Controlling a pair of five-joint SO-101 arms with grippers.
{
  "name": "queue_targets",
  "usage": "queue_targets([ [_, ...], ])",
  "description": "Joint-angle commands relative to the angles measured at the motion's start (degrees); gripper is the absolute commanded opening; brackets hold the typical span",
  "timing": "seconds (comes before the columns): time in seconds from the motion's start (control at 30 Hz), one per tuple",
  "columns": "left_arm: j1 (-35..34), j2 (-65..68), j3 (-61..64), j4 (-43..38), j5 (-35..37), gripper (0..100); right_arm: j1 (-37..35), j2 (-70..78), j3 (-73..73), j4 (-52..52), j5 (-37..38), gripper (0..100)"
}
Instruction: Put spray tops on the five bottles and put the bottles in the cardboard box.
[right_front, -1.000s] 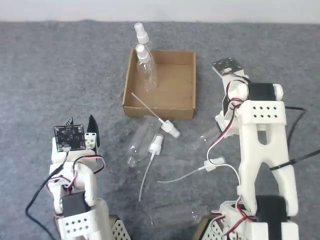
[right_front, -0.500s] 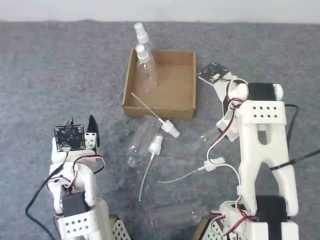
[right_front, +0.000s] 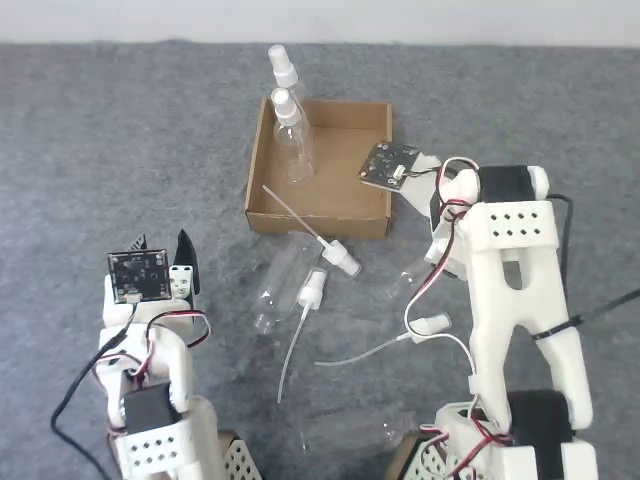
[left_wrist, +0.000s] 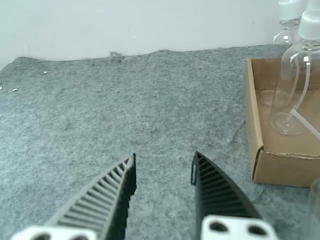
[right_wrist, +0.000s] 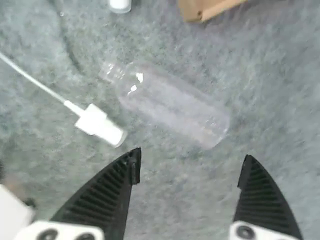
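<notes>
Right gripper (right_wrist: 191, 154) spread, over lying uncapped bottle (right_wrist: 170, 105)

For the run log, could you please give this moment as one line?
left gripper: open | right gripper: open over capless bottle | spray top: loose beside it | cardboard box: capped bottle upright inside

Clear glossy plastic bottle (right_wrist: 172, 107); matt brown cardboard box (right_front: 318, 220); grey carpet (right_front: 120, 140) — rough, fuzzy cloth; spray top (right_wrist: 100, 125) — smooth white plastic.
</notes>
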Motion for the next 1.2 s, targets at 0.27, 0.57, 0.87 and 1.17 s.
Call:
queue_targets([
  [0.27, -0.18, -0.88, -0.31, -2.02, -0.53, 17, -1.98, 10.33, -3.69, -2.42, 14.07, 27.4],
  [0.57, -0.09, -0.88, -0.22, -2.02, -0.53, 17, -4.7, 16.66, -3.43, -6.55, 17.05, 27.4],
  [0.87, -0.18, -0.88, -0.22, -2.11, -0.53, 17, -4.88, 22.73, -3.52, -9.1, 17.23, 27.3],
  [1.17, -0.26, -0.88, -0.22, -2.11, -0.53, 17, -4.7, 25.54, -3.43, -9.1, 17.23, 27.0],
])
